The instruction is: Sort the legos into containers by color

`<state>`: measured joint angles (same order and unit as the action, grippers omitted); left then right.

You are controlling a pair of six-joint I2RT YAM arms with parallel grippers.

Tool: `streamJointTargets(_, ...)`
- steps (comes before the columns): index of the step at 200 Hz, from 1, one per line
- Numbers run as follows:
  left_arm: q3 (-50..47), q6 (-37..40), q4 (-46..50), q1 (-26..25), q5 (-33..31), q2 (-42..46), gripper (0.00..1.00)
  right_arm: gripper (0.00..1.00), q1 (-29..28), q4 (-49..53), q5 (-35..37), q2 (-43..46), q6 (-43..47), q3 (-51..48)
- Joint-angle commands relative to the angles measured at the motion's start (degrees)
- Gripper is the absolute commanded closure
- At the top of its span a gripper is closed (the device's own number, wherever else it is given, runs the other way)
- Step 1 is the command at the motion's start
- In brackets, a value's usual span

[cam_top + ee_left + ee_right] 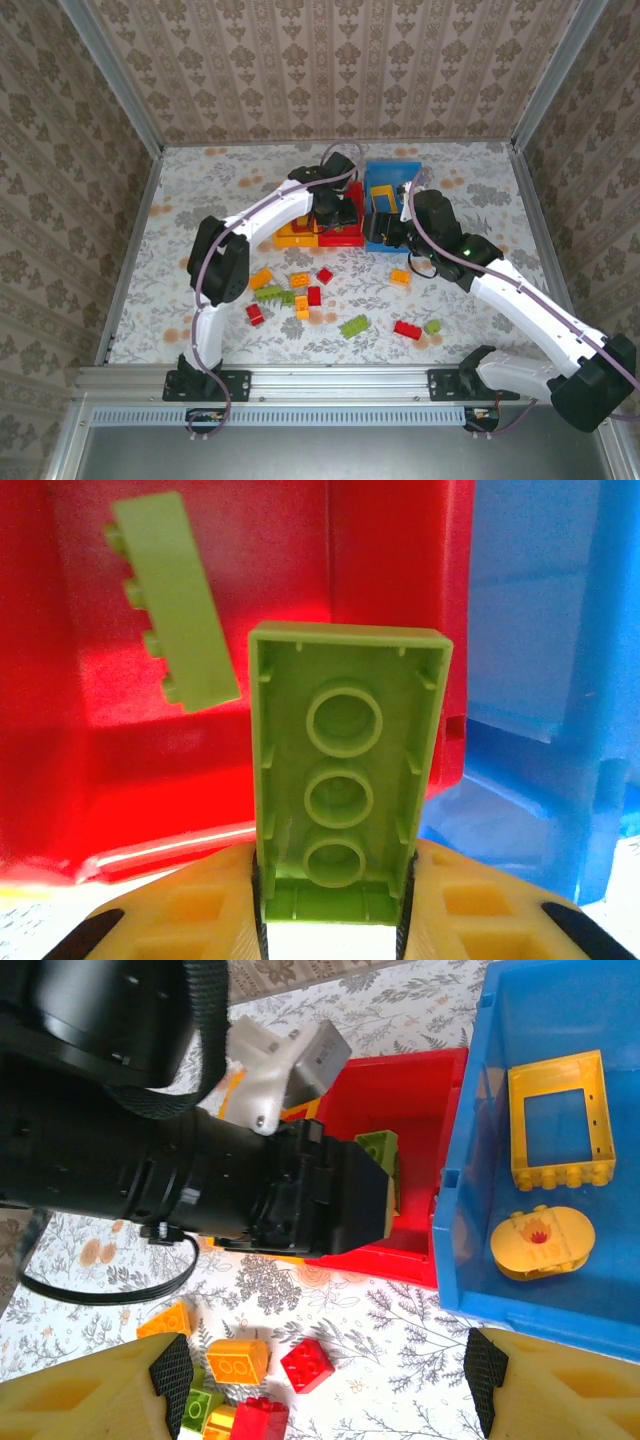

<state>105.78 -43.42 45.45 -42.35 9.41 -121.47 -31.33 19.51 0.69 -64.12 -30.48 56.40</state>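
Observation:
My left gripper point(333, 905) is shut on a lime green brick point(345, 770), hollow underside toward the camera, held over the red bin point(390, 570). Another green brick point(175, 605) lies inside that bin. From above, the left gripper point(335, 212) hangs over the red bin point(345, 238), between the yellow-orange bin point(292, 238) and the blue bin point(392, 172). My right gripper point(328, 1378) stands open above the table by the blue bin point(470, 1210), which holds a yellow frame point(600, 1100) and a round yellow piece point(542, 1243). Nothing lies between its fingers.
Loose legos lie scattered in front of the bins: orange point(260, 278), green point(272, 294), red point(324, 275), green point(353, 326), red point(407, 329), orange point(400, 277). The left arm's black wrist point(200, 1180) sits close beside my right gripper. Metal rails edge the table.

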Motion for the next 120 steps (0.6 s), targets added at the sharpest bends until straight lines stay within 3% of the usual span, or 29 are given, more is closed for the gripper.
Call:
streamJointTargets(1,2.19,1.0,1.16,-0.27,2.3,-1.42,0.69,0.25,0.39,1.15,-1.42,0.92,-1.16,-1.24)
streamJointTargets(72,1.36,0.52,2.27,-0.34,1.71,-1.7,0.45,0.23,0.66,1.94,-1.94,0.31,-1.17,-1.66)
streamJointTargets(120,1.56,0.29,2.89,-0.68,-0.01,1.57,0.43,0.24,0.74,5.28,-0.6,0.69,0.29,-1.3)
